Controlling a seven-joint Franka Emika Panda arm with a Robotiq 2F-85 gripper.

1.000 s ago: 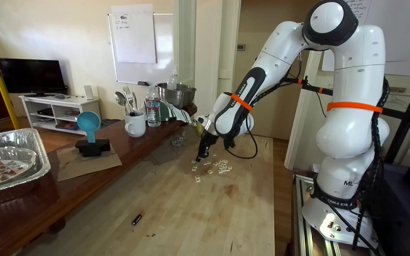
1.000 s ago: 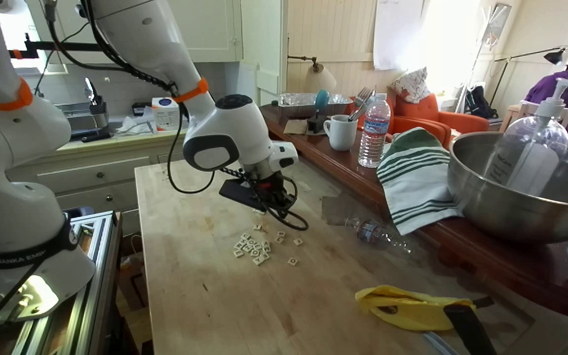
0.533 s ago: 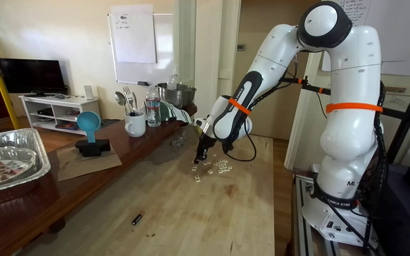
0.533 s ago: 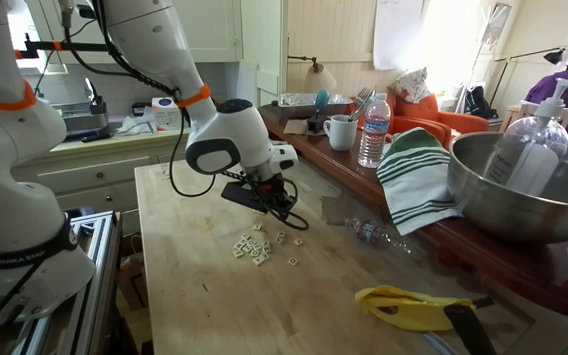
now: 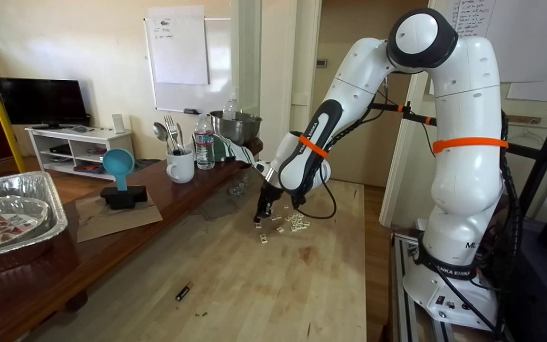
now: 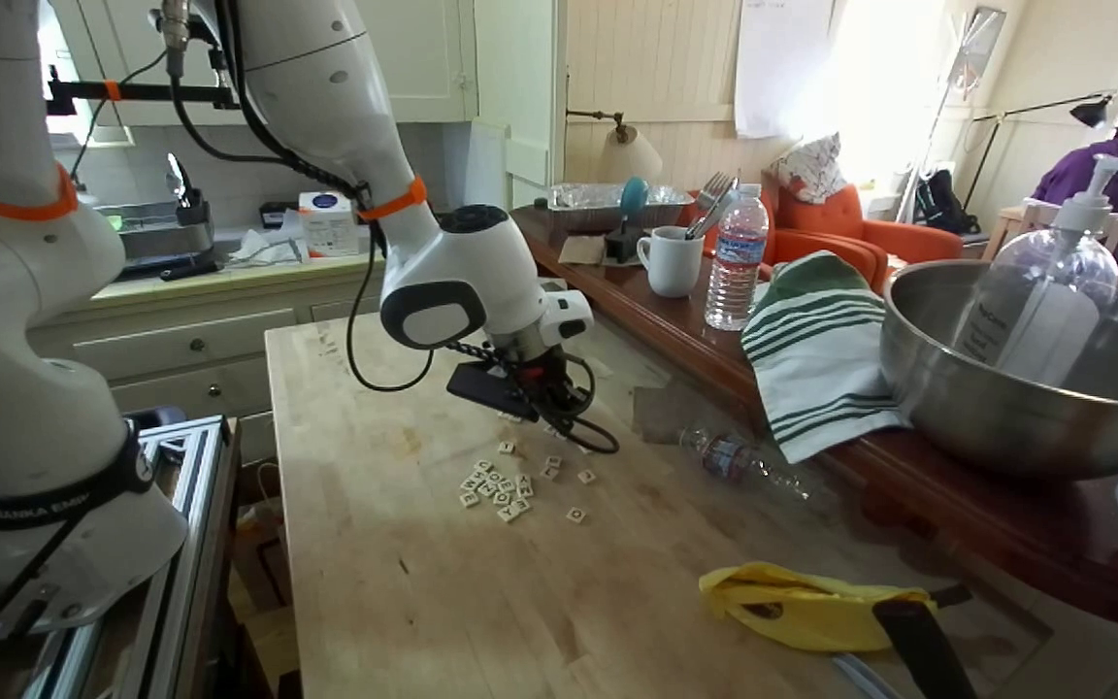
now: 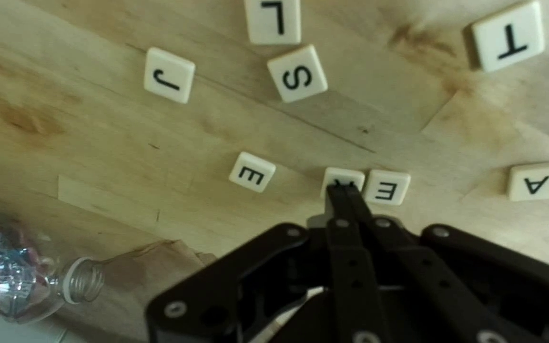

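Slim black fingers (image 7: 336, 204) just dipped lower, pressed together and empty, so they're right by a square cream plastic-looking letter tile (image 7: 343, 175), near wrist-view centre. Touching? Can't tell.

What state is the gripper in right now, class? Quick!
Gripper: closed, holding nothing visible; it partly hides a letter tile in the wrist view, contact unclear.
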